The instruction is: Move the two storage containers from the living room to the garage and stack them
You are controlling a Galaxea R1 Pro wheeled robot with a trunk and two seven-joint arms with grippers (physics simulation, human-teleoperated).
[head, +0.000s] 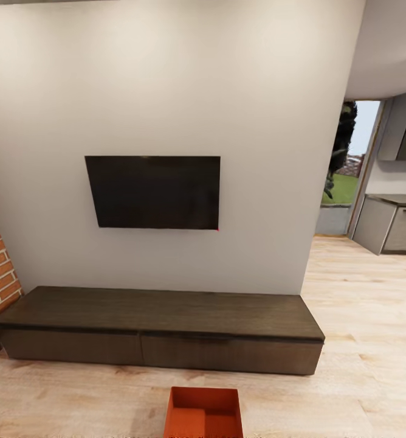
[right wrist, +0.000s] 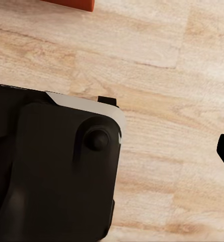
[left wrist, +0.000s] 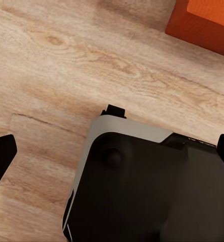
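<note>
Orange-red bin [head: 203,412] near us on wood floor [head: 361,340]: light, stiff, we'd grip rim; hands' openness unclear.

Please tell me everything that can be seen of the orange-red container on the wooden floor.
The storage container is an orange-red rectangular bin with thin plain walls and no lid. It looks like smooth plastic. It stands upright and open on the light wood-plank floor, in front of the long dark bench and apart from it. It appears empty; its near edge is cut off by the picture. Nothing but the floor touches it. The left wrist view shows one corner of an orange-red bin.
</note>
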